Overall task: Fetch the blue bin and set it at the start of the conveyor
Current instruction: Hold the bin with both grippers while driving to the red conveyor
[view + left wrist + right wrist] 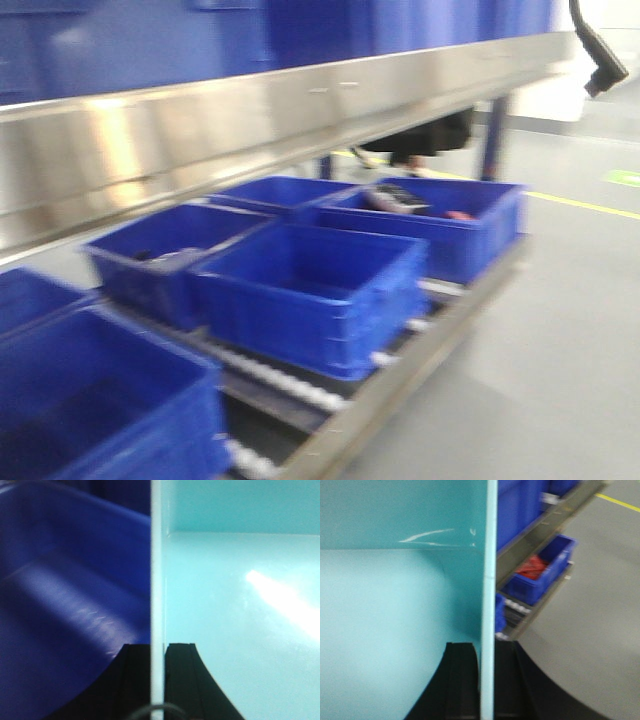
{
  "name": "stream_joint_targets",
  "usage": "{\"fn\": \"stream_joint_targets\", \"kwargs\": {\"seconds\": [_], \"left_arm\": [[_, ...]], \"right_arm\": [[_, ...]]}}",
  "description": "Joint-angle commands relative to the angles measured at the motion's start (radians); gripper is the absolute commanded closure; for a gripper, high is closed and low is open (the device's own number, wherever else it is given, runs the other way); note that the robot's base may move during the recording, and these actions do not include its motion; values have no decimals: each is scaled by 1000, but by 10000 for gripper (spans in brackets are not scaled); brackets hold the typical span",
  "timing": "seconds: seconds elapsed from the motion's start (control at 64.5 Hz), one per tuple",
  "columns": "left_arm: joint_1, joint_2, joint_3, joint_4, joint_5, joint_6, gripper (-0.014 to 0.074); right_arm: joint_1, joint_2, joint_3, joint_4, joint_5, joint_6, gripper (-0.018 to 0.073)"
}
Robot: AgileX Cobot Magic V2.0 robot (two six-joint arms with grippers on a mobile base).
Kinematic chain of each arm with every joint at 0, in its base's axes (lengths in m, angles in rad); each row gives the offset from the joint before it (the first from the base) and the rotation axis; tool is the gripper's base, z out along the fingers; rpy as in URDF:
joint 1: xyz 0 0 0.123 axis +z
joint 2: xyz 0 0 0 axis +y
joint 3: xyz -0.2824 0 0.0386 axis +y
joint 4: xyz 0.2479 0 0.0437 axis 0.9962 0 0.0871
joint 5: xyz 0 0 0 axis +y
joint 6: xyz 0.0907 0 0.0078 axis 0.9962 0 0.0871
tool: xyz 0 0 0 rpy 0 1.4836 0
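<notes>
both grips are on: left end effector (157,652) and right end effector (487,650) each pinch a wall of the blue bin (240,610) near the shelf (250,110); you must yet reach the conveyor start.

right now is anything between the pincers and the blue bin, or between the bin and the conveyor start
Nothing between them: the left pincer and right pincer each clamp a wall of the blue bin. The conveyor start is in no view, so that path cannot be judged.
</notes>
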Motion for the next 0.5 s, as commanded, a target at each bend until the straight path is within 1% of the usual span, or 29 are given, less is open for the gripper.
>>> {"fn": "stream_joint_targets", "kwargs": {"seconds": [0.0, 0.481], "left_arm": [[-2, -10, -5, 31, -21, -1, 707], [-2, -10, -5, 31, -21, -1, 707]], "right_arm": [[1, -15, -10, -23, -39, -7, 712], [1, -15, -10, -23, -45, -7, 712]]}}
